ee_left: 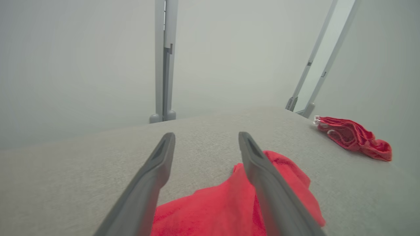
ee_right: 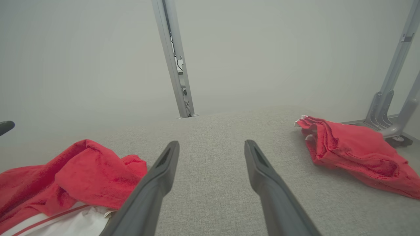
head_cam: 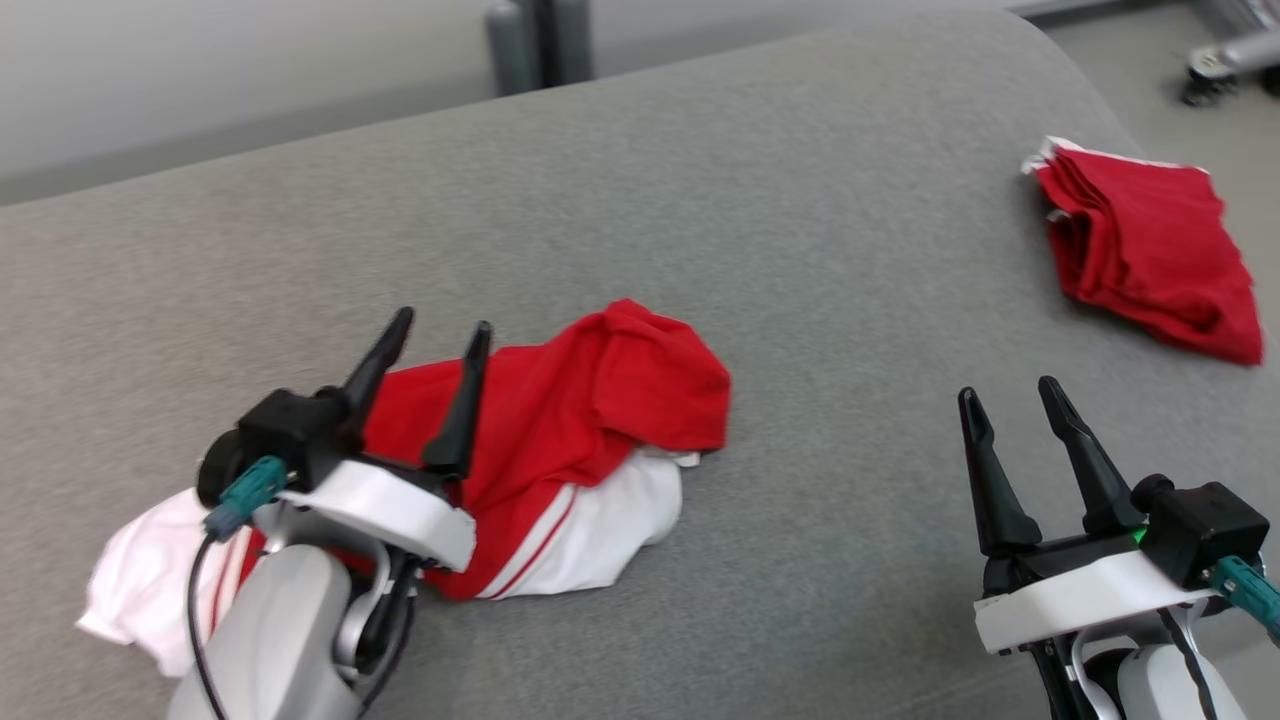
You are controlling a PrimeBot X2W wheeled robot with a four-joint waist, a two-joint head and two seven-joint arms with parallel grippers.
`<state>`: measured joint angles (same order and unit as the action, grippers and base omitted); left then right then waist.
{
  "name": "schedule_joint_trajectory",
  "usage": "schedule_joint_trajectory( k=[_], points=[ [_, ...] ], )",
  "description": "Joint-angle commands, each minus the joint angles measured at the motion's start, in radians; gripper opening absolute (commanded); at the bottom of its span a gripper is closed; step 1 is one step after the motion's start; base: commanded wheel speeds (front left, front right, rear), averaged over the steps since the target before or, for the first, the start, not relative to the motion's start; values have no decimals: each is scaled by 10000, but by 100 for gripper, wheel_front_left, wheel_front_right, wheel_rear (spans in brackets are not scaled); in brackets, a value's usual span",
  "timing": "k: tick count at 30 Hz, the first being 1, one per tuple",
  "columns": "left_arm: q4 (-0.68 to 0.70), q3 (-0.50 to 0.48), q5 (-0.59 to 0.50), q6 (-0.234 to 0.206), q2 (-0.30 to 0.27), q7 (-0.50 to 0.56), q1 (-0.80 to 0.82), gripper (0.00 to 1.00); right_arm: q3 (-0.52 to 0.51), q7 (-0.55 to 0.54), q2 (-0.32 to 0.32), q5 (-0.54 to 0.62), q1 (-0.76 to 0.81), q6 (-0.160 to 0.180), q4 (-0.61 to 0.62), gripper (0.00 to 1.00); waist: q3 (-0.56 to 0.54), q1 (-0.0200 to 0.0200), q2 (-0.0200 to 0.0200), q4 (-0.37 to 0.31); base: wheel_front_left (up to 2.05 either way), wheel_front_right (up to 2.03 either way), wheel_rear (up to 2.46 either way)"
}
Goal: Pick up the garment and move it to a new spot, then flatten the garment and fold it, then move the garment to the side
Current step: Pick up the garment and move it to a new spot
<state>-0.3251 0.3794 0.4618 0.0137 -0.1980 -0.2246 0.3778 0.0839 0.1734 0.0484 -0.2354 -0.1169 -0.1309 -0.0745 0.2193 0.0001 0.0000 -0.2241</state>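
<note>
garment (head_cam: 600,390): soft, light, crumpled; best pinched at red edge
left pincer (head_cam: 443,322): spread, above garment
right pincer (head_cam: 1006,389): spread, empty

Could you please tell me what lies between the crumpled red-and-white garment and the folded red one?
Bare grey surface separates the crumpled garment and the folded red garment, as the head view shows.

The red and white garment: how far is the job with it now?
Done: perhaps the move, since the red and white garment lies loose on the grey surface; a folded red garment sits far right. In hand: nothing; left gripper and right gripper are both open. Left: flattening, folding, moving aside, as it is crumpled.
</note>
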Motion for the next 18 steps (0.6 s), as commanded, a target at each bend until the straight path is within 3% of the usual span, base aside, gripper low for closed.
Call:
schedule_joint_trajectory(
  k=[1, 7, 18],
  points=[
    [48, -177, 27, -132, -163, -83, -181, 100, -28, -65, 48, 53, 74, 3, 27, 100, -405, -1, 0, 623, 0, 0, 0],
    [325, -1136, 254, -517, -590, -318, -921, 100, -75, -258, 49, 188, 253, 3, 59, 100, -879, -1, 0, 1351, 0, 0, 0],
    [1305, -2432, 175, -635, -990, -378, -2671, 100, -85, -598, 60, 369, 691, 3, 61, 100, -1722, -1, 0, 2088, 0, 0, 0]
  ],
)
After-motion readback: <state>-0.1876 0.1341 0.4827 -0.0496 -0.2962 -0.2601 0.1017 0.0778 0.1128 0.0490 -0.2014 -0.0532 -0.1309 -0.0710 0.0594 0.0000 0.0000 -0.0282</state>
